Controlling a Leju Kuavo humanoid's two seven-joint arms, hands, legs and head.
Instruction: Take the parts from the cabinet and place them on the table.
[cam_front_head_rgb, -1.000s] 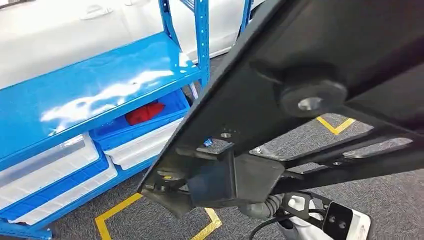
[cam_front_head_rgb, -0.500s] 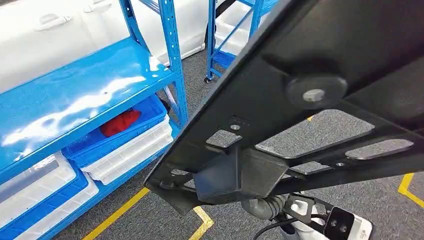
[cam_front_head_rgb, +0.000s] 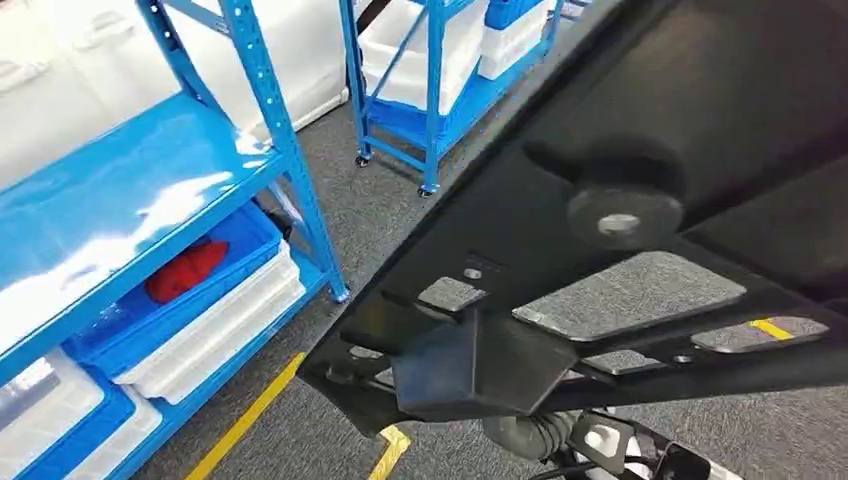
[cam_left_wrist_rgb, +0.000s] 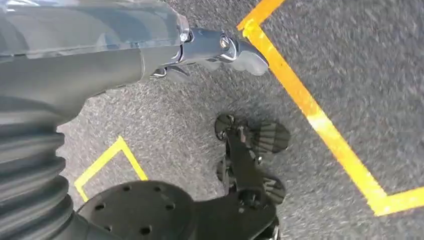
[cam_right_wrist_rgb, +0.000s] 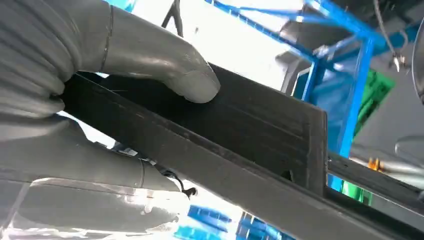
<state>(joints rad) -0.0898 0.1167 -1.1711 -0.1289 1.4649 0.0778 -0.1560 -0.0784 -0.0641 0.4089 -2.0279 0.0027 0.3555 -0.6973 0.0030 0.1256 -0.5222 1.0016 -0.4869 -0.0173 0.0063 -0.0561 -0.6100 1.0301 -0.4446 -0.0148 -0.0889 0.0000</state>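
Observation:
A large black part (cam_front_head_rgb: 600, 250), flat with cut-outs, a round boss and a boxy block on its underside, spans the right and middle of the head view, held up close to the camera. In the right wrist view my right hand (cam_right_wrist_rgb: 115, 105) grips an edge bar of this black part (cam_right_wrist_rgb: 250, 130), thumb (cam_right_wrist_rgb: 170, 65) pressed on one face and the other fingers under it. My left hand (cam_left_wrist_rgb: 165, 50) hangs over the grey carpet, fingers stretched out and holding nothing.
A blue shelf rack (cam_front_head_rgb: 130, 200) stands at the left, with a red object (cam_front_head_rgb: 185, 270) in a blue bin and white trays (cam_front_head_rgb: 220, 320) below. A second blue rack on wheels (cam_front_head_rgb: 430, 90) stands further back. Yellow tape lines (cam_front_head_rgb: 245, 420) mark the carpet.
The whole view has swung right: the blue rack has slid left in the picture and the wheeled rack has come in. The black part keeps its place in my right hand.

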